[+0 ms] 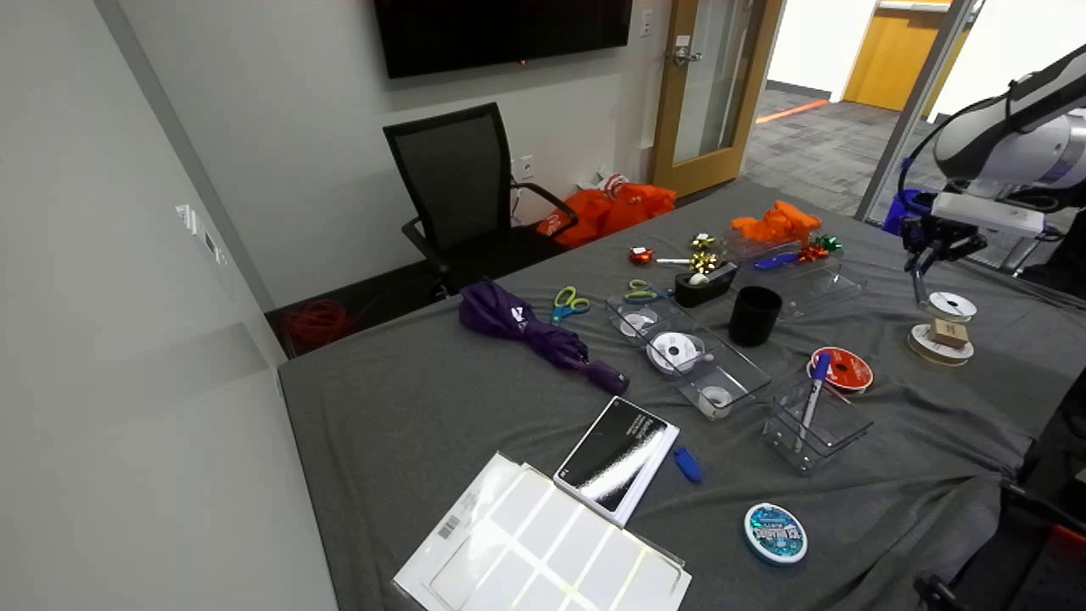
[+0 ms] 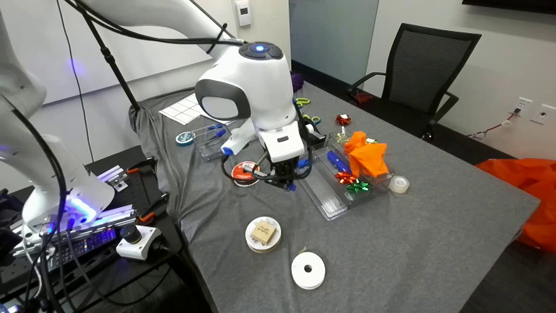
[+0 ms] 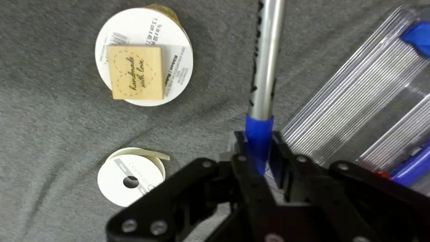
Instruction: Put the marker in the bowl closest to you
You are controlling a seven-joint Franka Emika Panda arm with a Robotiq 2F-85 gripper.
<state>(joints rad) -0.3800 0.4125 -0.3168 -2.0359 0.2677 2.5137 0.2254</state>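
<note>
My gripper (image 3: 258, 144) is shut on the blue end of a marker (image 3: 267, 60). The silver barrel points away from the jaws, above the grey cloth. In an exterior view the gripper (image 1: 925, 253) holds the marker (image 1: 920, 287) over the table near the white ribbon spools; the arm covers much of it in an exterior view (image 2: 282, 176). No bowl shows clearly. A flat red round thing with a pale rim (image 1: 840, 370) looks like a ribbon spool; it also shows in an exterior view (image 2: 244, 174).
A black cup (image 1: 754, 316) stands beside clear trays (image 1: 721, 365). A small clear box (image 1: 819, 437) holds another blue-capped marker. A wooden block (image 3: 136, 72) sits on a white spool (image 3: 178, 64), near another spool (image 3: 126, 181). A clear tray (image 2: 323, 204) holds orange cloth and bows.
</note>
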